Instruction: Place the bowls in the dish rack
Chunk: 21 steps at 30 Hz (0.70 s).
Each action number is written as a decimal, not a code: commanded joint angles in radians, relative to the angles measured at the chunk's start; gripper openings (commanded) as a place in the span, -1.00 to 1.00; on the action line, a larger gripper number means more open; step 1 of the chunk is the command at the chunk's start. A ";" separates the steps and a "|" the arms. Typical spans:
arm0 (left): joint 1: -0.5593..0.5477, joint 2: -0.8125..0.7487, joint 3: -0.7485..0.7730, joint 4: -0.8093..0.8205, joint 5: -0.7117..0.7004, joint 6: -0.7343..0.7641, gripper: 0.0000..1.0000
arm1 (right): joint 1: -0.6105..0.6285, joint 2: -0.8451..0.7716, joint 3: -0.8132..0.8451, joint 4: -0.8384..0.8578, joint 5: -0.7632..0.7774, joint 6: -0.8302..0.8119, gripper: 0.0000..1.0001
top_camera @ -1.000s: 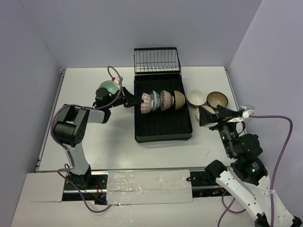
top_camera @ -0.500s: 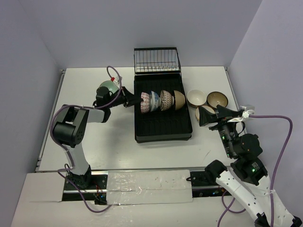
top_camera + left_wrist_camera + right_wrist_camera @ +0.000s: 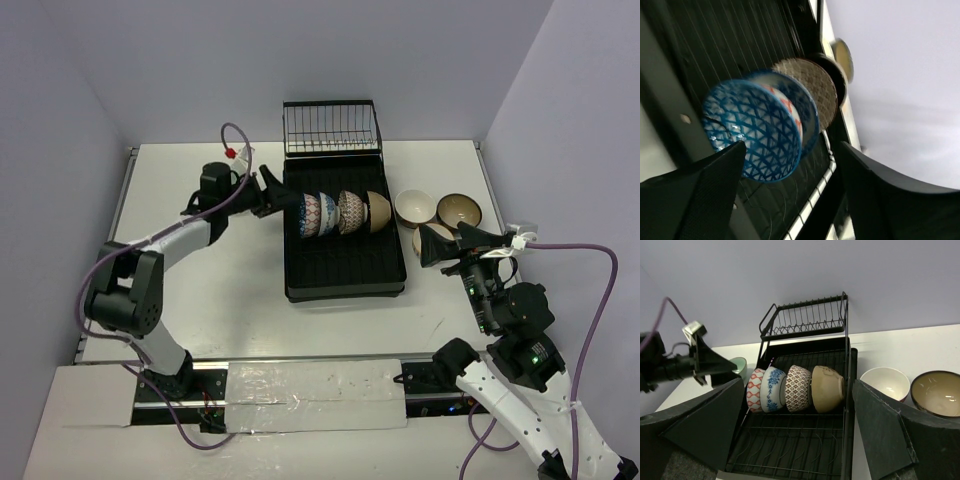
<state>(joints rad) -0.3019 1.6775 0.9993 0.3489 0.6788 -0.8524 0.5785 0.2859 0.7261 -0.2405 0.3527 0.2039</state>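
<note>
Five bowls (image 3: 340, 211) stand on edge in a row across the dish rack (image 3: 345, 275), and more wait on the counter (image 3: 230, 300) to its right. The left tool (image 3: 280, 195) is spread wide just beside the end bowl (image 3: 308, 213), gripping nothing. I'd worry that a finger clips that rim on the way out and topples the leaning row. The right tool (image 3: 440, 243) hangs released and empty. There's no lettering or label I can read anywhere.

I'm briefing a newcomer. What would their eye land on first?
Five bowls stand on edge in a row across the black dish rack. The left gripper hangs at the row's left end, jaws open. Three more bowls sit on the table right of the rack, beside the right gripper.
</note>
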 commanded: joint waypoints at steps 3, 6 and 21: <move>0.000 -0.166 0.206 -0.511 -0.421 0.292 0.69 | 0.011 0.004 -0.005 0.017 -0.004 -0.003 0.92; 0.003 -0.176 0.289 -0.670 -0.615 0.402 0.72 | 0.011 0.001 -0.007 0.021 -0.006 -0.003 0.92; 0.043 0.300 0.705 -0.919 -0.909 0.615 0.51 | 0.011 0.002 -0.008 0.020 -0.017 -0.004 0.92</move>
<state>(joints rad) -0.2596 1.9427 1.6119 -0.4896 -0.1585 -0.2962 0.5785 0.2859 0.7258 -0.2401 0.3458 0.2039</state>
